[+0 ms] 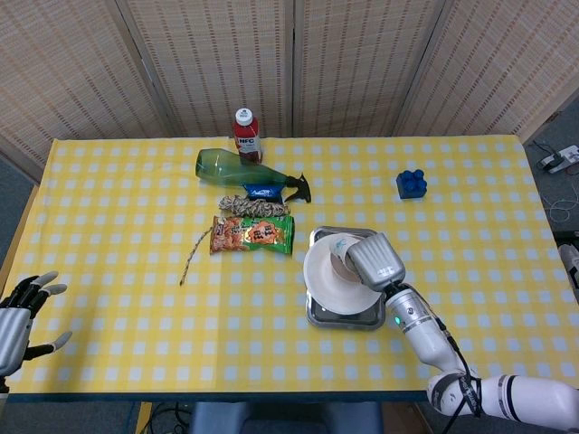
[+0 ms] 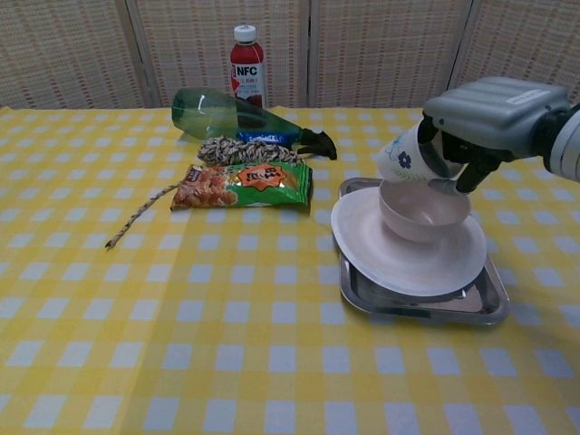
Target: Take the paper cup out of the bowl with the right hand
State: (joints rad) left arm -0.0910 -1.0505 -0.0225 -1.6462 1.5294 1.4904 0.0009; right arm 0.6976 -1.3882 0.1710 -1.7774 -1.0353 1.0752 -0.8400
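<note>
My right hand (image 2: 480, 127) (image 1: 375, 260) holds the white paper cup (image 2: 402, 158) (image 1: 341, 246), which has a blue flower print. The cup is tilted and lifted clear above the pale pink bowl (image 2: 424, 211). That bowl stands on a white plate (image 2: 399, 256) (image 1: 332, 285) in a metal tray (image 2: 430, 304) (image 1: 346, 319). In the head view the hand hides most of the bowl. My left hand (image 1: 20, 312) hangs with fingers spread at the table's near left corner, holding nothing.
A snack bag (image 2: 245, 186), a coil of rope (image 2: 245, 150), a green spray bottle lying on its side (image 2: 222, 113) and a red NFC bottle (image 2: 246, 65) lie left of the tray. A blue block (image 1: 411, 183) sits at the far right.
</note>
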